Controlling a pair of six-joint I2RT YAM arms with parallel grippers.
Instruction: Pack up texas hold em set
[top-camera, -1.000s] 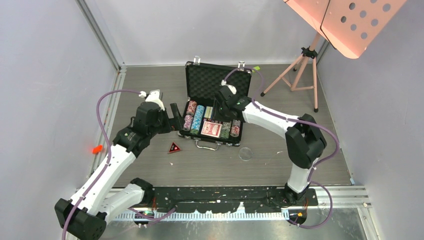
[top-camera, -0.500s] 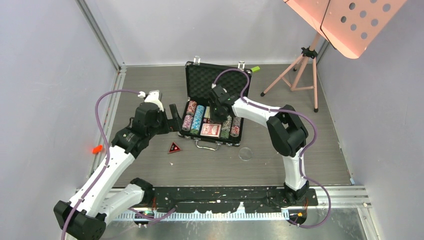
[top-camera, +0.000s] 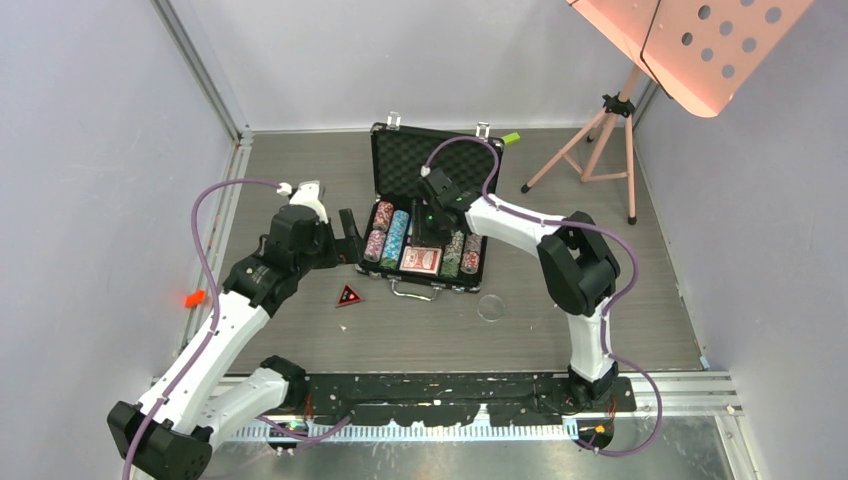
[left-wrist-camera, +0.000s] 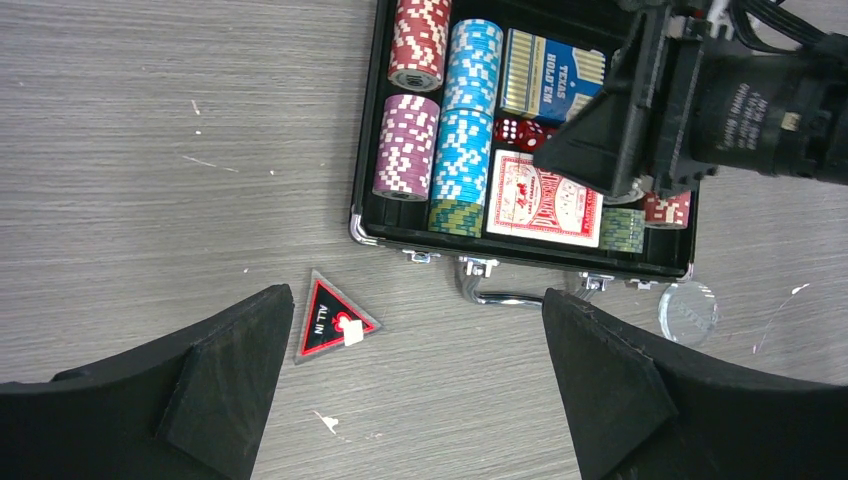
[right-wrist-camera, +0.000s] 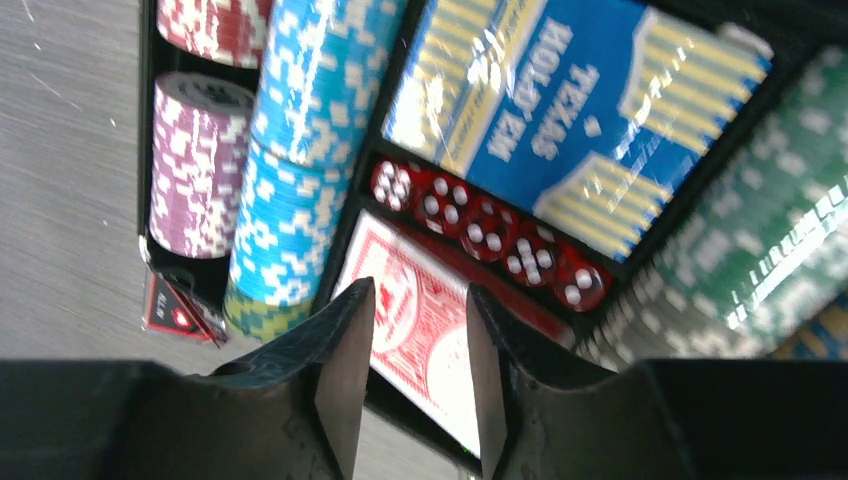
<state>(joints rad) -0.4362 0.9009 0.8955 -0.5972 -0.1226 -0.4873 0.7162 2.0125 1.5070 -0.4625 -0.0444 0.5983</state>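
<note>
The black briefcase (top-camera: 425, 160) lies open at the table's middle, its foam lid raised behind. Its tray (left-wrist-camera: 520, 256) holds multicoloured chip stacks (left-wrist-camera: 462, 150), a blue Texas Hold'em box (right-wrist-camera: 560, 110), red dice (right-wrist-camera: 490, 232) and the red-backed deck (left-wrist-camera: 543, 198). The red triangle (left-wrist-camera: 333, 318) lies on the table left of the handle. The clear disc (top-camera: 491, 307) lies to the handle's right. My left gripper (left-wrist-camera: 417, 302) is open and empty, above the table just left of the case (top-camera: 350, 235). My right gripper (right-wrist-camera: 418, 295) hovers over the deck, jaws narrowly apart and empty.
A pink tripod stand (top-camera: 600, 140) with a pink perforated board (top-camera: 690, 40) stands at the back right. A small green block (top-camera: 512, 137) lies by the lid's right corner. A small orange object (top-camera: 194, 297) sits at the left wall. Walls close in on the left, back and right.
My right gripper has moved down over the case tray, its elbow swinging inward. The left arm has not moved.
</note>
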